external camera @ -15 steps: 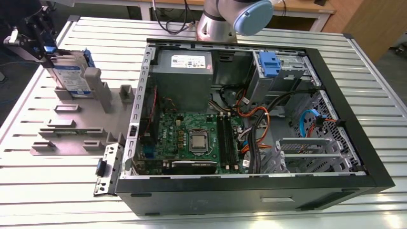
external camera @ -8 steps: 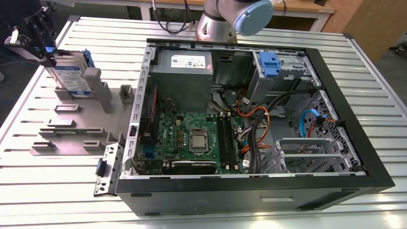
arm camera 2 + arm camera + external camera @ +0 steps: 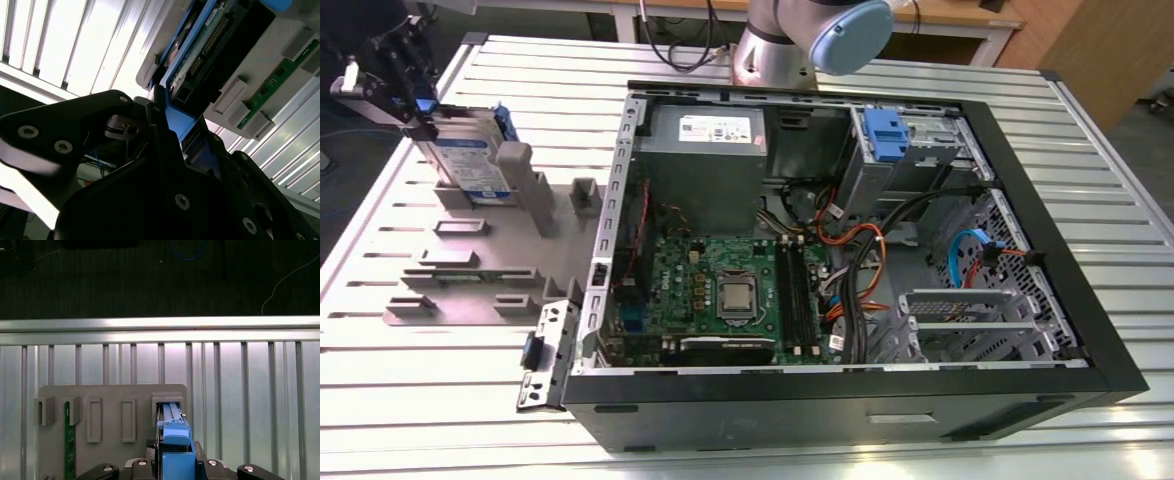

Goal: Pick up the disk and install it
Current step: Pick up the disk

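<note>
Open computer case [image 3: 854, 410] takes the centre and right of the exterior view, with a green motherboard [image 3: 720, 290] flat inside and a grey power supply [image 3: 707, 150] above it. At left, a grey holder plate [image 3: 467, 275] lies on the slatted table [image 3: 427, 390], and 1 green circuit board [image 3: 67, 445] stands slotted in it.

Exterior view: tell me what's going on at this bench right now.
The arm's gripper sits at the top edge of the disk, which stands upright in a slot of the grey holder on the exterior view's left. The open computer case lies beside it. The disk is not yet installed.
</note>
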You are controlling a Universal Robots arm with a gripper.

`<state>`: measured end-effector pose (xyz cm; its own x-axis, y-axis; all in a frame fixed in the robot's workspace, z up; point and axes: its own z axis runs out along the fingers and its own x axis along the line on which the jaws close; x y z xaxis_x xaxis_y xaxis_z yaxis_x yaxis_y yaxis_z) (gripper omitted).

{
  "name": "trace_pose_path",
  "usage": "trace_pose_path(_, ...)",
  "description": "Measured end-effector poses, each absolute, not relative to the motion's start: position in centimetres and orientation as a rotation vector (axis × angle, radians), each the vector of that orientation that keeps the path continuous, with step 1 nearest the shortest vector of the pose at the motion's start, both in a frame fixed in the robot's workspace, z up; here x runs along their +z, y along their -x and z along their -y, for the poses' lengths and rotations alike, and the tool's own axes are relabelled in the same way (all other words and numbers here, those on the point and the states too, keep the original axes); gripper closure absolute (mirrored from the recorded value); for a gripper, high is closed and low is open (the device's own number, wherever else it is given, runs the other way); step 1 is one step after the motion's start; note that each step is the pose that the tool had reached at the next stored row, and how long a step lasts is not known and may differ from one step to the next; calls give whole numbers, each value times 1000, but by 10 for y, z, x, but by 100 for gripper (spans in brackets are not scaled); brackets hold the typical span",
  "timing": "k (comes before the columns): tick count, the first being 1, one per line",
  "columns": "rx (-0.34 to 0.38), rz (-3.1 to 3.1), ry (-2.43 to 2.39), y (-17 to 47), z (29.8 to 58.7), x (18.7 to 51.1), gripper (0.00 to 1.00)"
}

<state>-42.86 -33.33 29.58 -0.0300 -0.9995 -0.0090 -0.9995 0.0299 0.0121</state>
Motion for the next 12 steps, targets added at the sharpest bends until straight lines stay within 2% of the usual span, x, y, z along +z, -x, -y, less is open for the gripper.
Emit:
trace_pose_path(8, -23, 2253, -2187, 429, 333, 296, 62)
trace_pose_path(9, -23, 2253, -2187, 429, 333, 296, 57)
trace_pose_path(10, -23, 2253, -2187, 429, 333, 296, 57)
trace_pose_path(11, -23, 2253, -2187, 429, 333, 295, 50)
trace_pose_path(12, -23, 2253, -2187, 429, 333, 295, 50)
